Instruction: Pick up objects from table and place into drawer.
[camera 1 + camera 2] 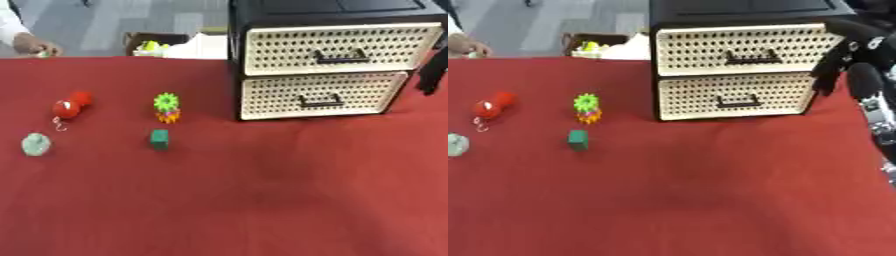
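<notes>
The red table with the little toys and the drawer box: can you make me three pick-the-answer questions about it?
1. Where is the small green block?
A. just in front of the green and orange flower-shaped toy
B. inside a drawer
C. on top of the cabinet

2. How many cream perforated drawers does the black cabinet have?
A. one
B. two
C. four

3. What state are the drawers in?
A. both shut
B. both pulled out
C. top one removed

Answers: 1 A, the block sits on the red tablecloth nearer the camera than the flower toy. 2 B, an upper drawer and a lower drawer show. 3 A, both fronts sit flush with the cabinet frame.
</notes>
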